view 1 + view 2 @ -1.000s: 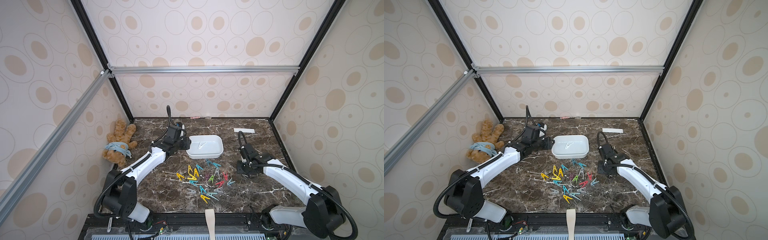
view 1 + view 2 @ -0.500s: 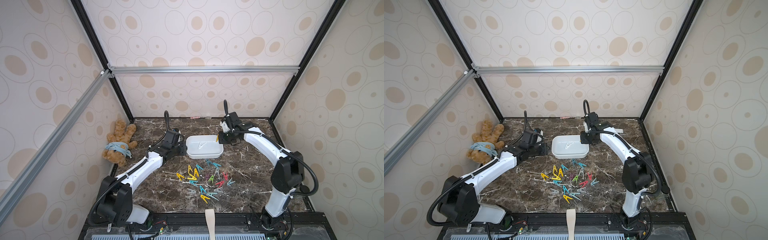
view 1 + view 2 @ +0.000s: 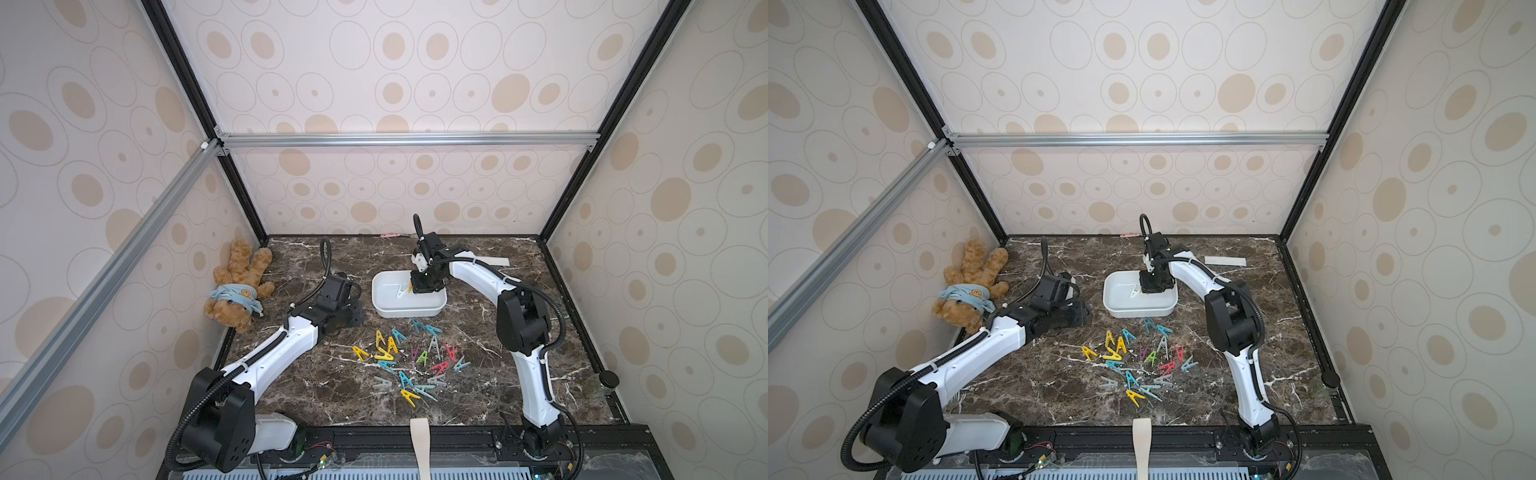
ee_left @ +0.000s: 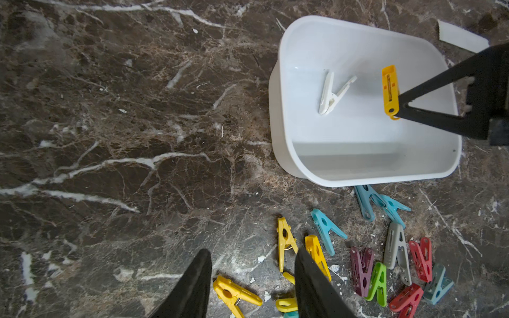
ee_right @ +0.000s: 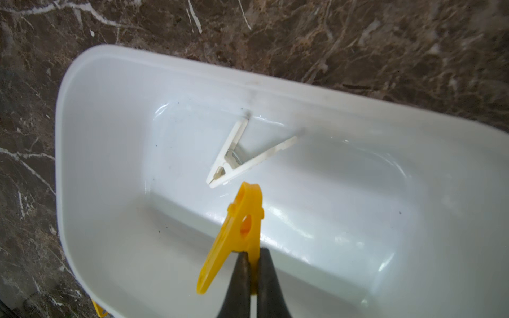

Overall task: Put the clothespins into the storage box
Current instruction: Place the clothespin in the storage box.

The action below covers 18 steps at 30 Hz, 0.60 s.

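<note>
over the storage box [image 3: 409, 311], which sits toward the back of the desk [image 3: 324, 386], the right arm's jaws are pinched tight on one leg of a yellow clothespin [image 5: 239, 228]; its other leg splays free and its holed head points down into the box, though whether it touches the floor cannot be told. a white clothespin [image 5: 242, 157] lies flat on the box floor, its leg tips at the foot of a long wall. the box is glossy white plastic with low walls, rounded corners and a rolled rim. the loose clothespins [image 3: 422, 357], small a-shaped plastic pegs in yellow, teal, red, green, grey and purple, are scattered on the desk in front of the box, two teal ones just beside its near wall. the left arm's jaws stand half apart, clamping nothing, above the yellow pegs at the cluster's edge. bare dark marble with white veins lies open between the box and a teddy bear [image 3: 237, 286]; a paper strip [image 3: 1225, 261] lies flat near the back edge
</note>
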### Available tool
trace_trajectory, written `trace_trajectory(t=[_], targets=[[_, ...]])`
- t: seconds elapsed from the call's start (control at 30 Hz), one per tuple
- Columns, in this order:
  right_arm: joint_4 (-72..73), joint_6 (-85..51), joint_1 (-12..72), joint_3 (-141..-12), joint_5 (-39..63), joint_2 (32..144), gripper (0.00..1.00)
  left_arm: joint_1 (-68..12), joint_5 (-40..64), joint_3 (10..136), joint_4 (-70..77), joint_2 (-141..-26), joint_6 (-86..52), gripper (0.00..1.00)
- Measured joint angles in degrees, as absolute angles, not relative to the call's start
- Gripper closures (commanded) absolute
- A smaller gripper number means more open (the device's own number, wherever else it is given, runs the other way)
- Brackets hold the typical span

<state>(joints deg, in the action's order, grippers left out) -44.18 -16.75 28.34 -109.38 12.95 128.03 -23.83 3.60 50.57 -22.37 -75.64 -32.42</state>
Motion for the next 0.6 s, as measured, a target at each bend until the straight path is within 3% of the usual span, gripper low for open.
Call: trace_trajectory(t=[0.23,0.33,0.6], targets=[[-43.7,-16.6,28.3,-111.0,13.1,131.2,0.88,-23.8,3.5,49.3,-22.5,-74.4,-33.7,0.5],[-44.0,-16.3,28.3,-111.6,13.0,131.3,0.8,-23.8,3.6,48.9,-23.2,-73.8,-34.0,0.5],[-44.4,-15.9,28.3,-113.5,13.0,131.0,0.79,-23.8,4.5,48.5,-25.0,-73.8,-34.3,0.51]])
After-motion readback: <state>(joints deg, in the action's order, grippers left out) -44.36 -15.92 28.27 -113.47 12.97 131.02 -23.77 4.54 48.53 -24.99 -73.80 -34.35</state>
